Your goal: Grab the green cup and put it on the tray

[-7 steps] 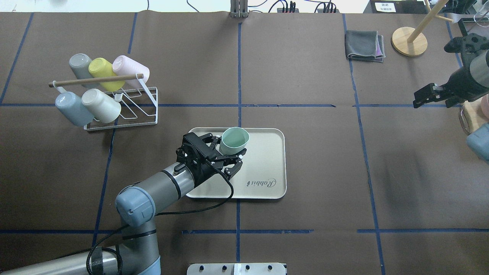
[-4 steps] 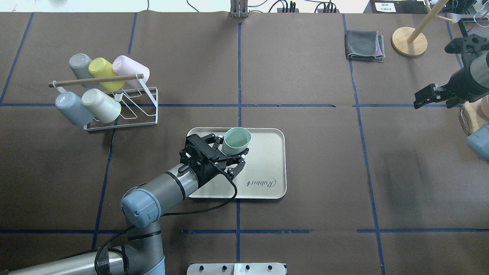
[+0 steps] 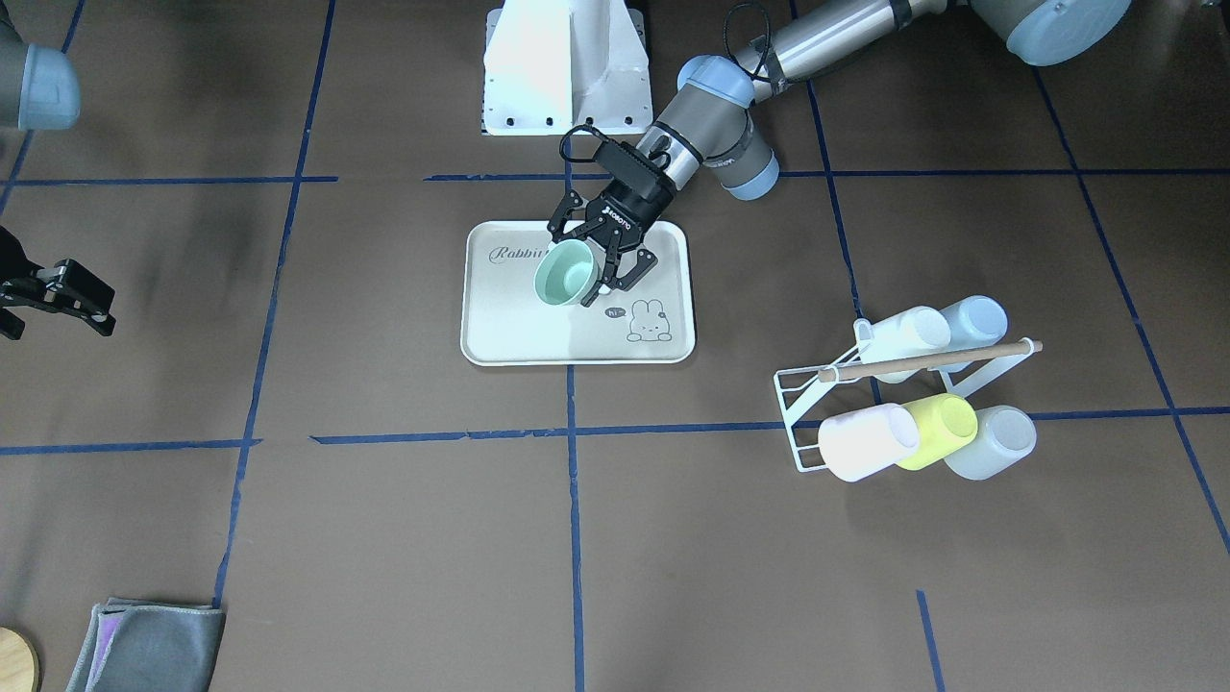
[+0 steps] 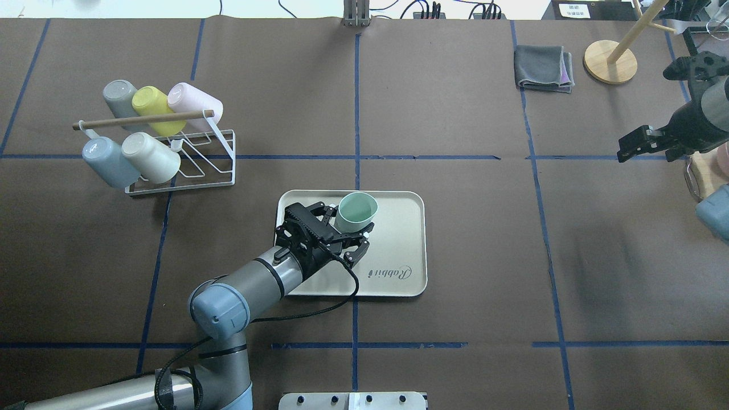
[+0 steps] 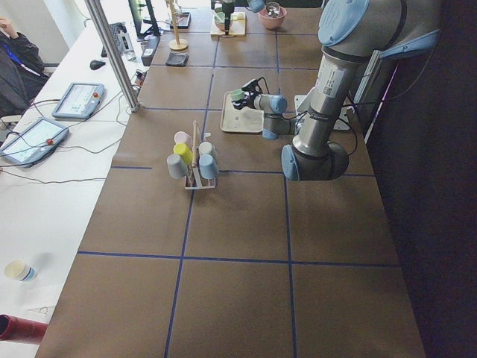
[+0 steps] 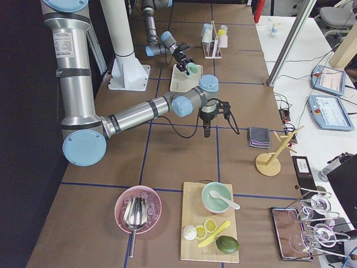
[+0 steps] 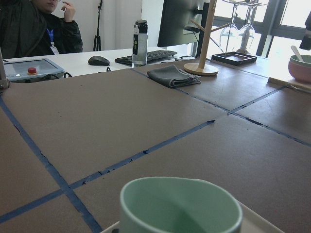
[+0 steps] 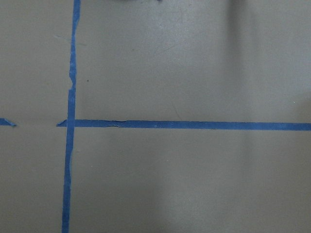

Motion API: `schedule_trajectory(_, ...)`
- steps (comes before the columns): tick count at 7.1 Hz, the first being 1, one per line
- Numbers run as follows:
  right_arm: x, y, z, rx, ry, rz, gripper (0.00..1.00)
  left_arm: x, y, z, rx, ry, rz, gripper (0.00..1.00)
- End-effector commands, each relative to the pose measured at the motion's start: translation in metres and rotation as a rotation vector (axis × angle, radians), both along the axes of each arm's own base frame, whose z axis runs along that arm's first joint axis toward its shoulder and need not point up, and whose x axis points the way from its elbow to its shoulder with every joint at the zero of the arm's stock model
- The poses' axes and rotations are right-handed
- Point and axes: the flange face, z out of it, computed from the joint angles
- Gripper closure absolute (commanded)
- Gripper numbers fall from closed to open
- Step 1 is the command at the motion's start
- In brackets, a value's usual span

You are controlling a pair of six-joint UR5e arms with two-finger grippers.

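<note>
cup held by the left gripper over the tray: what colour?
Pale mint green, plain, no pattern. The green cup shows best in the exterior front-facing view.

**Green cup** (image 4: 356, 212): overhead, the base and lower wall are hidden behind the left gripper (image 4: 348, 223). In the left wrist view the 6 o'clock edge cuts off the lower wall, so contact with the tray (image 4: 398, 239) cannot be judged.
**Tray:** the 9 o'clock side is partly covered by that gripper and its arm.
**Right gripper** (image 4: 629, 147): its arm is cut off at the 3 o'clock edge overhead, and the jaw spacing is unreadable.
**Person** (image 7: 34, 34): cut off by the left wrist view's 12 o'clock edge.
</note>
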Motion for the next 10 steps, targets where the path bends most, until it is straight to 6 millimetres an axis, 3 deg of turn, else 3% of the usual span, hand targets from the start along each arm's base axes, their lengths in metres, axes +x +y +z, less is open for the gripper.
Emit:
schedule_trajectory(1, 0.0, 0.0, 0.0, 0.0, 0.0, 0.0, 0.0, 0.0021, 0.0004, -0.0014, -0.001, 0.0, -0.005, 0.7)
schedule_trajectory(2, 0.0001, 0.0004, -0.0015, 0.001, -0.003, 0.0, 0.0, 0.0021, 0.0004, -0.0003, 0.0, -0.003, -0.005, 0.51)
schedule_trajectory(3, 0.0008, 0.0001, -0.0016, 0.001, -0.003, 0.001, 0.0, 0.0021, 0.0003, -0.0013, 0.0, -0.002, -0.007, 0.44)
schedule_trajectory(10, 0.0007, 0.0001, -0.0009, 0.0, -0.003, 0.001, 0.0, 0.0014, -0.0003, -0.0075, 0.002, 0.009, -0.005, 0.11)
